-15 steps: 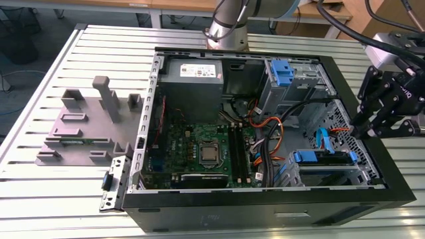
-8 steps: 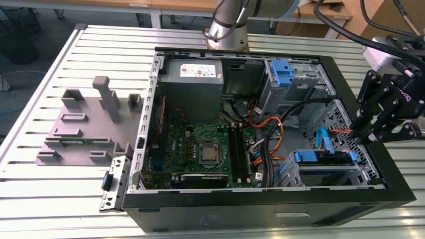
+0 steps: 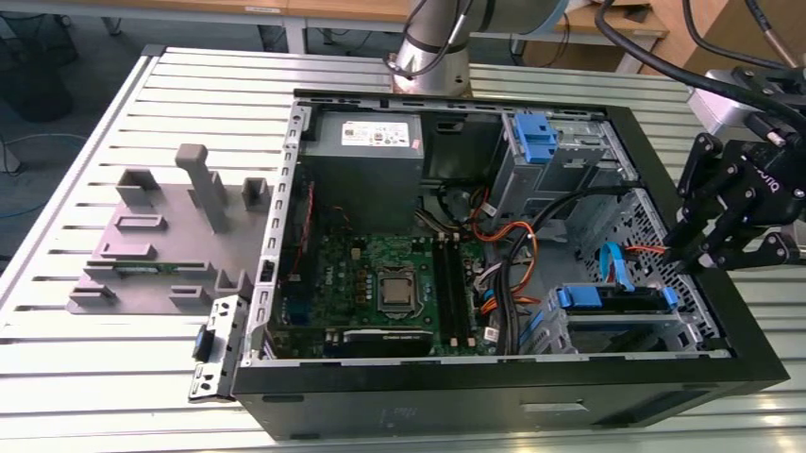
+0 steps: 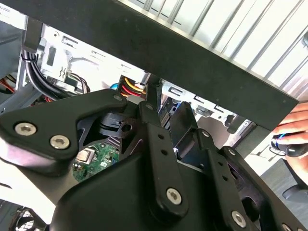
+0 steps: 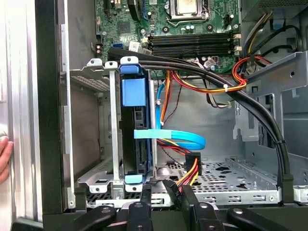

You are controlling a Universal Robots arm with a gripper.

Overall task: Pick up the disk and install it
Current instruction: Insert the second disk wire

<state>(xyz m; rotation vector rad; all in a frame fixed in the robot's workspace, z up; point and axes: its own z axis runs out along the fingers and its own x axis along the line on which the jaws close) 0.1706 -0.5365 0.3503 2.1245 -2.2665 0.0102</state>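
Your black pincer point(image 3: 705, 253) hangs empty, jaws narrow, to the side of the blue-caddied silver disk point(image 3: 613, 299) seated in its bay; seating seems done.

The tabletop point(image 3: 101, 377) is ribbed, pale metal with a dull sheen. The case point(image 3: 504, 401) has a matt black outer shell and bare grey sheet metal inside, perforated on the floor. The disk point(image 5: 134, 139) sits in a smooth blue plastic caddy within a plain metal cage point(image 5: 98, 125). The motherboard point(image 3: 377, 274) is glossy green. The cables point(image 5: 250, 101) are sheathed in smooth black or coloured plastic. The gripper point(image 3: 724, 250) is matt black with bright metal screws. The fixture point(image 3: 164, 236) looks matt grey plastic.
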